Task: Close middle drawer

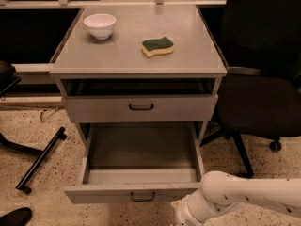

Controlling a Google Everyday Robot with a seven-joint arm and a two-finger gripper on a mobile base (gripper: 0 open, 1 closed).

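Observation:
The middle drawer (136, 193) is pulled far out of the grey cabinet. Its low flat front panel carries a small dark bar handle (142, 197), and its long shallow tray (141, 149) is empty. My white arm (244, 197) comes in from the lower right. My gripper (181, 216) is at the bottom edge of the camera view, just below and in front of the right end of the drawer's front panel, and mostly cut off by the frame. Whether it touches the panel I cannot tell.
The drawer above (141, 107), with a taller front panel, stands slightly out. A white bowl (99, 25) and a green-and-yellow sponge (158, 46) sit on the cabinet top. A black office chair (263, 93) stands at the right, and a black chair base (40, 159) lies on the floor at the left.

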